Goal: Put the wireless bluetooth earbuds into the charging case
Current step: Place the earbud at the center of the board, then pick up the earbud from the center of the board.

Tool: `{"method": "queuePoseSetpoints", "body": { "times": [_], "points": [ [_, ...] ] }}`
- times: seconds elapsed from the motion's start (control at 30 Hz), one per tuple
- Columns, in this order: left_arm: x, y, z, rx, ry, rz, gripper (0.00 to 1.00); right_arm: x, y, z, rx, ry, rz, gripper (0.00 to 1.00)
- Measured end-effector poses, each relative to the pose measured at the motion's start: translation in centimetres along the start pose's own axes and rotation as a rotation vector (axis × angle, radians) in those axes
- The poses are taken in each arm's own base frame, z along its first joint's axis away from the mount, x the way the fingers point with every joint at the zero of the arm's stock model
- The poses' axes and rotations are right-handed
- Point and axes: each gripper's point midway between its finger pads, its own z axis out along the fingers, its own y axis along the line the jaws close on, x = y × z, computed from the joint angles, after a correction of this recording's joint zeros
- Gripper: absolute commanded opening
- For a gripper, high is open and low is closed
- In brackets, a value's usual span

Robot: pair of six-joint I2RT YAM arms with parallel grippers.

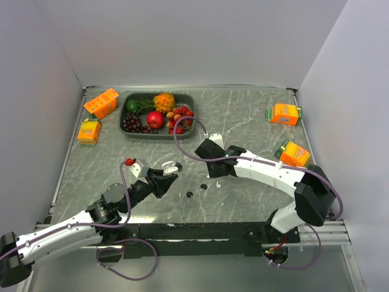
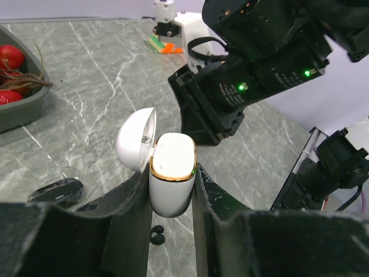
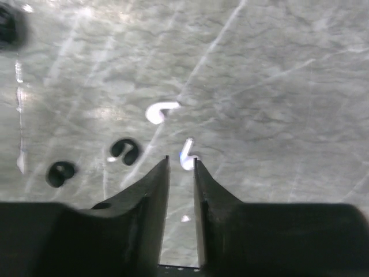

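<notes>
My left end effector [image 2: 172, 193] is clamped on the white charging case [image 2: 172, 170], held upright off the desk [image 2: 86, 75] with its lid [image 2: 135, 138] swung open (a black earbud [image 2: 155, 234] lies on the desk below it). My right end effector [image 3: 181, 164] hangs low over the desk, its fingers parted by only a narrow slit and gripping nothing. One white earbud [image 3: 187, 156] lies just at the fingertips, another [image 3: 160, 111] is near, and two black ones [image 3: 124, 151] [image 3: 60, 171] sit off to the side.
</notes>
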Motion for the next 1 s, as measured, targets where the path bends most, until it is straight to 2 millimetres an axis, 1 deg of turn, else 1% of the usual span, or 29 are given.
{"method": "queuePoseSetpoints", "body": {
  "times": [0.1, 0.27, 0.33, 0.4, 0.5, 0.77, 0.8, 0.83, 0.87, 0.93, 0.97, 1.0],
  "points": [
    [-0.8, 0.0, -0.2, -0.002, -0.028, -0.005, 0.01, -0.4, 0.4, 0.2, -0.043, 0.007, 0.024, 0.42],
    [-1.2, -0.1, -0.3, 0.001, -0.044, -0.009, 0.01, -0.8, 0.8, 0.7, -0.087, 0.025, 0.039, 0.45],
    [-1.2, -0.1, -0.3, 0.001, -0.044, -0.009, 0.01, -0.7, 1.2, 1.0, -0.097, 0.043, 0.03, 0.45],
    [-1.2, -0.1, -0.3, 0.001, -0.044, -0.009, 0.01, -0.5, 1.7, 1.6, -0.108, 0.064, 0.028, 0.41],
    [-1.3, -0.1, -0.3, 0.002, -0.047, -0.01, 0.01, -0.2, 2.1, 2.1, -0.128, 0.086, 0.029, 0.39],
    [-2.0, -0.3, -0.7, 0.01, -0.072, -0.015, 0.01, -0.5, 2.1, 2.4, -0.143, 0.076, -0.018, 0.41],
    [-2.1, -0.4, -0.7, 0.011, -0.076, -0.017, 0.01, -0.4, 2.1, 2.5, -0.141, 0.079, -0.024, 0.36],
    [-2.2, -0.4, -0.8, 0.012, -0.078, -0.018, 0.01, -0.2, 2.1, 2.7, -0.137, 0.086, -0.027, 0.33],
    [-2.2, -0.4, -0.8, 0.012, -0.079, -0.018, 0.01, 0.0, 2.1, 3.0, -0.132, 0.096, -0.032, 0.28],
    [-2.2, -0.4, -0.9, 0.012, -0.078, -0.019, 0.01, 0.5, 2.1, 3.5, -0.123, 0.117, -0.036, 0.24],
    [-2.2, -0.4, -0.9, 0.012, -0.078, -0.02, 0.01, 0.8, 2.2, 3.8, -0.123, 0.128, -0.035, 0.2],
    [-2.2, -0.3, -1.0, 0.011, -0.077, -0.022, 0.01, 1.1, 2.2, 3.9, -0.121, 0.137, -0.034, 0.18]
  ]
}}
